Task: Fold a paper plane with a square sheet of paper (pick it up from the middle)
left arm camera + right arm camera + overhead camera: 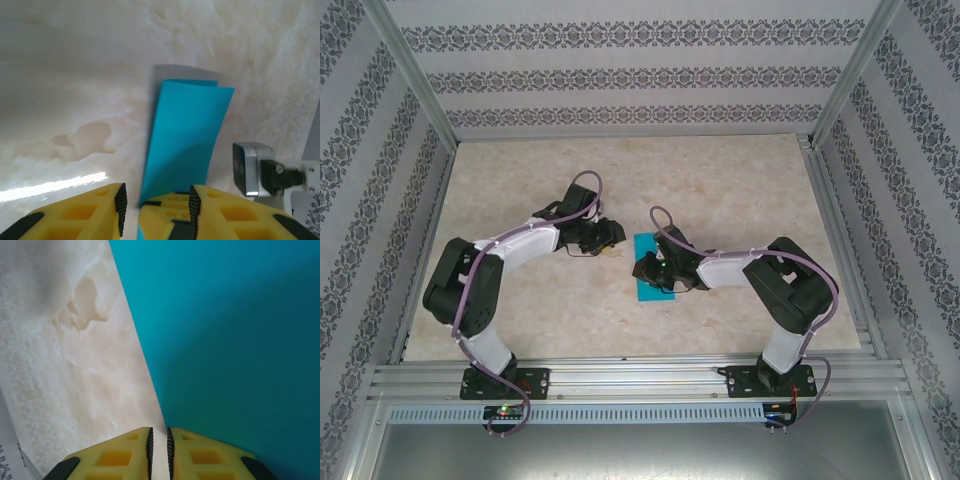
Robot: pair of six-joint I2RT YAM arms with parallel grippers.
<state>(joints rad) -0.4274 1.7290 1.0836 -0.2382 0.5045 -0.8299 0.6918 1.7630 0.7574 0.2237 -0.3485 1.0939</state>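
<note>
Right claw (159, 434) is found at the long edge of the square sheet of paper (225, 340), jaws drawn almost together; whether that edge is pinched cannot be told. Left claw (156, 195) is held open, the sheet lying ahead of its jaws. Beyond, the sheet is seen doubled over on the desk (75, 75). Edges should be squared before any crease is pressed; uneven pull would likely skew it.

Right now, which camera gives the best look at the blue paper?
The left wrist view: the blue paper shows as a folded strip with its far end. The top external view gives a small, partly covered patch; the right wrist view, a close blue field.
</note>
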